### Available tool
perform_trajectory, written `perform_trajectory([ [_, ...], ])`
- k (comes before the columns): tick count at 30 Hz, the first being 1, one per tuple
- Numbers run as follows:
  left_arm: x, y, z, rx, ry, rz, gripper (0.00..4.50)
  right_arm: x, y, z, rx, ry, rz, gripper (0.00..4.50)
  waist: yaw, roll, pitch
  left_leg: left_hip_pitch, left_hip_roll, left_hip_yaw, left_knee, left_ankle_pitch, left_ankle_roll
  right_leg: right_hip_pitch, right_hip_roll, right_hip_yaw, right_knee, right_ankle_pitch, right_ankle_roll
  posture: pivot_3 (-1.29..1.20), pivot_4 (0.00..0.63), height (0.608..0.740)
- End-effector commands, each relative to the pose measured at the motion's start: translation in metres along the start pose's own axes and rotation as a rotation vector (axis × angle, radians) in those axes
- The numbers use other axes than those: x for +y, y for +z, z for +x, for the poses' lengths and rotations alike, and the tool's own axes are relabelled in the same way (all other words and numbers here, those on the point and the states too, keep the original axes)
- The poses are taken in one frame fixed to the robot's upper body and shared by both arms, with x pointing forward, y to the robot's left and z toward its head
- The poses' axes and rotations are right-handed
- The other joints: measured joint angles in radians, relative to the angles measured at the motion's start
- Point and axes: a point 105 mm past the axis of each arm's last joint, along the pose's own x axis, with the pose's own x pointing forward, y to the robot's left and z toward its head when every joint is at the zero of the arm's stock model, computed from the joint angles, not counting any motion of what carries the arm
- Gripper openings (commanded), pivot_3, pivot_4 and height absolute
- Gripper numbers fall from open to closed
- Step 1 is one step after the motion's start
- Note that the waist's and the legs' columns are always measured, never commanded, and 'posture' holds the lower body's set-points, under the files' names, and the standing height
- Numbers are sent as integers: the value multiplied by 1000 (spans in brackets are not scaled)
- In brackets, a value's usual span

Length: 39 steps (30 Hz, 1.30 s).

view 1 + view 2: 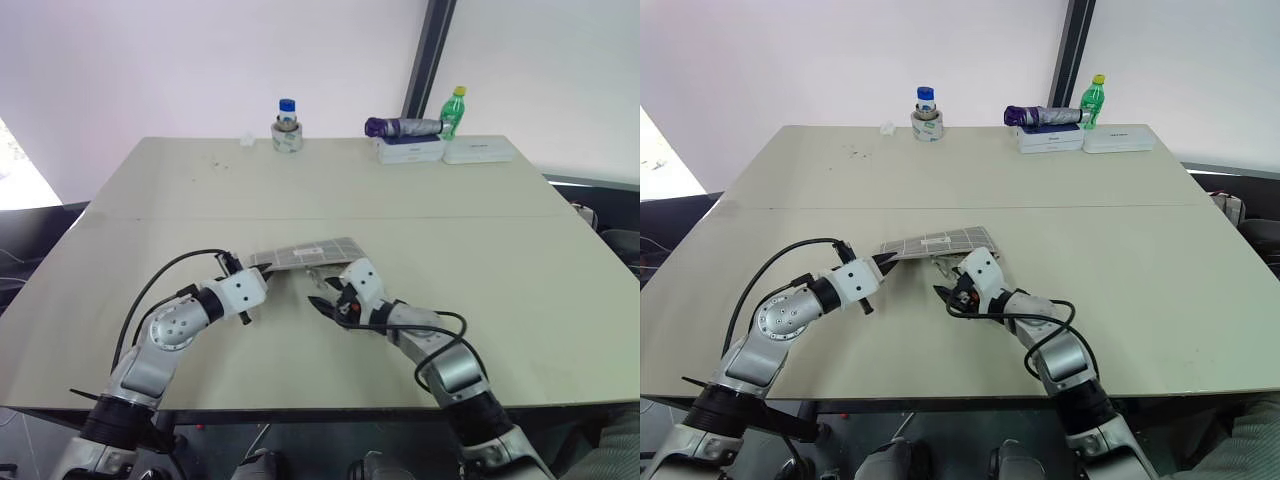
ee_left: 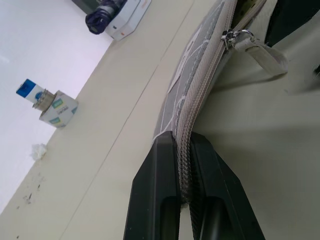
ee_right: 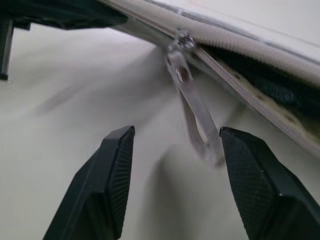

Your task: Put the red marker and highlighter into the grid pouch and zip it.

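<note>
The grid pouch [image 1: 305, 252] is sitting mid-table, its zipper edge pinched by the left gripper [image 2: 182, 150]. Right gripper [image 3: 172, 145] is hanging spread around the zipper pull [image 3: 192, 107]. Looks like zipping's underway; next it needs to pinch that tab and drag.

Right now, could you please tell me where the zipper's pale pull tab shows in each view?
Left eye view: pale pull tab under the grey grid-patterned pouch.
Right eye view.
Left wrist view.
Right wrist view.
Shared landmark: the pouch's zipper edge.
</note>
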Motion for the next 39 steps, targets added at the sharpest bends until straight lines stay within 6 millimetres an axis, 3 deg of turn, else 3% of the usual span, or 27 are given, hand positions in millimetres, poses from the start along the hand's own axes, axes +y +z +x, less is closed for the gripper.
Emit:
perform_trajectory([
  [1, 10, 17, 2, -55, 24, 32, 0, -1, 17, 13, -60, -17, -37, 2777, 0, 0, 0, 0, 0, 0, 0, 0, 0, 0, 0, 0, 0, 0, 0, 0, 150, 738],
  [7, 5, 18, 4, -58, 17, 26, 0, 6, 24, 38, -89, -15, -18, 2777, -2, 0, 0, 0, 0, 0, 0, 0, 0, 0, 0, 0, 0, 0, 0, 0, 150, 738],
  [10, 6, 19, 4, -58, 24, 23, 0, -5, 24, 34, -101, -64, -20, 1901, -2, 0, 0, 0, 0, 0, 0, 0, 0, 0, 0, 0, 0, 0, 0, 0, 150, 738],
  [14, 5, 17, 0, -44, 30, 21, 0, -15, 18, 14, -103, -68, 10, 24, 4, 0, 0, 0, -1, 1, 0, 0, 0, 0, -1, 0, 0, 0, 0, 0, 150, 738],
  [26, 18, -20, -30, 57, 47, 50, 0, -96, -5, -93, 104, -229, -152, 24, -4, 0, 0, 0, 0, 0, -1, 0, 0, 0, -2, 0, 0, 0, 0, 0, 150, 738],
  [31, 21, -20, -28, 27, 37, 19, 0, -104, -6, -104, 112, -228, -129, 24, -1, 0, 0, 0, 0, 0, -2, 0, 0, 0, -2, 0, 0, 0, 0, 0, 150, 738],
  [33, 18, -15, -25, -12, 20, -59, 0, -100, -4, -103, 93, -194, -95, 587, 0, 0, 0, 0, 0, 0, -1, 0, 0, 0, -1, 0, 0, 0, 0, 0, 150, 738],
  [34, 17, -13, -25, -27, 13, -112, 394, -95, -4, -102, 97, -168, -108, 842, 2, 0, 0, 0, 0, 0, -1, 0, 0, 0, -1, 0, 0, 0, 0, 0, 150, 738],
  [36, 13, -10, -27, -58, -28, -131, 1155, -84, -3, -101, 92, -91, -117, 1777, 2, 0, 0, 0, 0, 0, -1, 0, 0, 0, -1, 0, -1, 0, 0, 0, 150, 738],
  [39, 14, -12, -34, -63, -33, -109, 2743, -76, -2, -105, 97, -20, -136, 3430, 2, 0, 0, 0, 0, 0, -1, 0, 0, 0, -1, 0, -1, 0, 0, 0, 150, 738],
])
